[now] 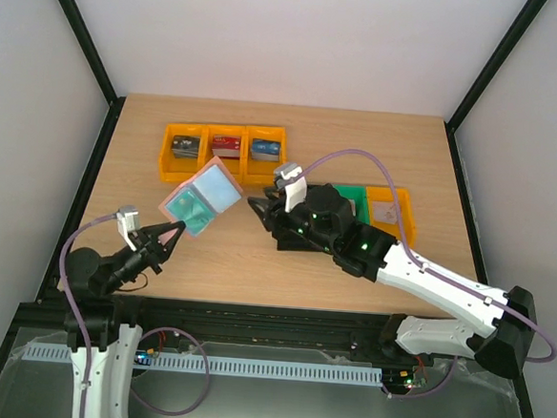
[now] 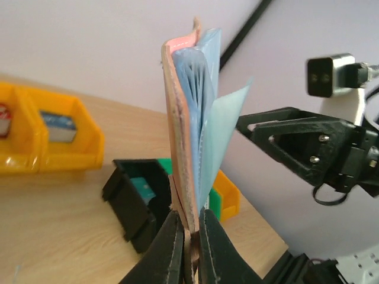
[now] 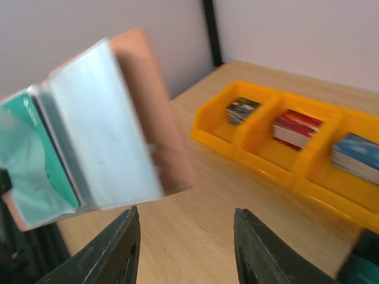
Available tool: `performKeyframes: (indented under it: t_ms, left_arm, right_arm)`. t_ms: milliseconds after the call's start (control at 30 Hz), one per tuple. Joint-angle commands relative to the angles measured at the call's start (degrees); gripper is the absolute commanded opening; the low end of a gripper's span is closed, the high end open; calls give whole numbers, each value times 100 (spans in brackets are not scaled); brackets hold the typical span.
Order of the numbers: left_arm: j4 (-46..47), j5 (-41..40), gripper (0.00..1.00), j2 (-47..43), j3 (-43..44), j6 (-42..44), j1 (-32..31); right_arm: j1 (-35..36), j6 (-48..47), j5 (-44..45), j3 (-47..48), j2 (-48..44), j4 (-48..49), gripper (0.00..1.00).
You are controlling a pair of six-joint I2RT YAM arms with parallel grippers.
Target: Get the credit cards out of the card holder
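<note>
The left jaws are pinching the lower edge of the card holder (image 1: 200, 200), holding it open above the counter (image 1: 246, 264), a teal credit card (image 1: 191, 212) sitting inside. The right jaws are standing partly open and empty, just beside it.

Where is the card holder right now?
In the top view the card holder is left of centre, held open in the left gripper, just nearer than the yellow bins, the right gripper to its right.
</note>
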Motion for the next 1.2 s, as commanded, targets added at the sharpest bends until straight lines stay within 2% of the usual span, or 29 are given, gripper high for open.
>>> performKeyframes:
  t_ms: [0,233,433,567,800,933,1067,1167]
  left_arm:
    - [-399,-507,2,36,-510,-628,201]
    - [-640,-812,2,-83,-1040,-756,498]
    - [-561,-713,2,-143,-1120,-804,553]
    - [-309,-353,2,-209,-1186,-847,566]
    - [329,1021,2,-63,-895,-478,556]
    - [-88,1444,2,183,-412,600,543]
    - [86,1744,2,140,-423,581,545]
    - [209,1919,2,114,-423,624,544]
  right_arm:
    - [-287,676,668,-102,-112,-305,43]
    - [-322,205,-690,-79,-246,-410,49]
    - [-315,330,-2318,-202,97,411,50]
    - [-308,526,-2472,-229,438,866,50]
    - [-310,536,-2929,532,1188,755,42]
    - [-311,621,-3181,818,1388,805,30]
    - [-306,583,-3226,897,1507,662,18]
    - [-312,454,-3246,937,1532,521,15]
